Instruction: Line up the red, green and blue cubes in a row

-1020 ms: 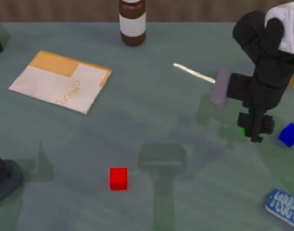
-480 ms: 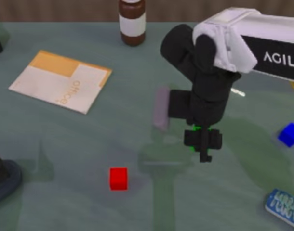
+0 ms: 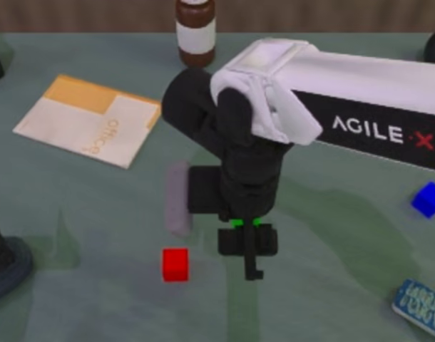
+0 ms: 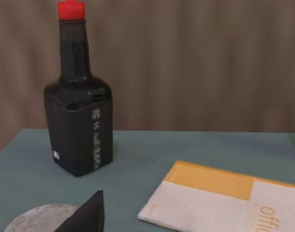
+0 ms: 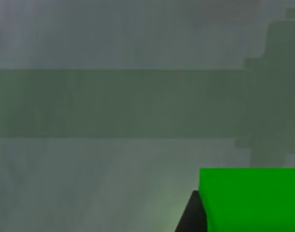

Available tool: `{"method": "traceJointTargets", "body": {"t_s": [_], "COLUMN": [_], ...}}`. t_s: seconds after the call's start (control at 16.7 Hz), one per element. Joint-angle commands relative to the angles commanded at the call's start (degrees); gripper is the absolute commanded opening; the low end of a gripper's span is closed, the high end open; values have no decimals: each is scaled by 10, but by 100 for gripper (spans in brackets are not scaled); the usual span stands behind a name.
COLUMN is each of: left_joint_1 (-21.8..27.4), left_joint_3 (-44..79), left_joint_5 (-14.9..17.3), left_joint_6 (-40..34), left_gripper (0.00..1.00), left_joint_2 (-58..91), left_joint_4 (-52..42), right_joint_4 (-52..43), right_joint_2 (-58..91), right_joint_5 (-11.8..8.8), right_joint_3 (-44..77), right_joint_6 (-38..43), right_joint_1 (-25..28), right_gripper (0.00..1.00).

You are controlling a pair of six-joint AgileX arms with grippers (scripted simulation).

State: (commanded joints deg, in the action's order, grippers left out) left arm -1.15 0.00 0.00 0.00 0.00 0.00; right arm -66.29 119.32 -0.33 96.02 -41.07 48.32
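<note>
Green fills the nearest corner of my right wrist view: the green cube (image 5: 251,198) sits clamped between the fingers of my right gripper (image 3: 249,242), jaws closed on it, above the teal table (image 3: 324,285). From above, only slivers of that cube (image 3: 237,222) peek out under the black wrist.

Taking the red cube (image 3: 175,263) as my landmark: my right gripper hangs just beside it, on its right, apart from it. The red cube itself rests flat on the table, untouched. The blue cube (image 3: 428,199) lies well apart from the red one, far off toward the table's right edge, and nearer the front than it sits a flat blue patterned pack (image 3: 421,307).

Beyond the red cube, toward the far left, lies an orange-and-white office notebook (image 3: 89,120), and farther still a brown bottle with a white label (image 3: 195,32) stands upright at the table's far edge.

My left arm stays parked at the left edge; its wrist view shows a dark red-capped sauce bottle (image 4: 79,116) standing upright. I cannot tell how its jaws stand.
</note>
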Motion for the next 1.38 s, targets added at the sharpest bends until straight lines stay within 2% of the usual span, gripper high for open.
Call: {"method": "traceJointTargets", "body": {"t_s": [0.24, 0.66, 0.9, 1.38], "left_joint_1": [0, 0, 0, 0], "left_joint_3": [0, 0, 0, 0], "left_joint_5": [0, 0, 0, 0], "left_joint_6": [0, 0, 0, 0], "left_gripper": [100, 100, 100, 100], "left_joint_2": [0, 0, 0, 0], "left_joint_4": [0, 0, 0, 0], "right_joint_4": [11, 135, 141, 141], "right_joint_2": [0, 40, 43, 43], "right_joint_5": [0, 0, 0, 0], "right_joint_3": [-9, -93, -98, -98], "right_joint_6": [0, 1, 1, 1], "right_joint_1": [-2, 0, 1, 1], "right_gripper": [0, 0, 0, 60]}}
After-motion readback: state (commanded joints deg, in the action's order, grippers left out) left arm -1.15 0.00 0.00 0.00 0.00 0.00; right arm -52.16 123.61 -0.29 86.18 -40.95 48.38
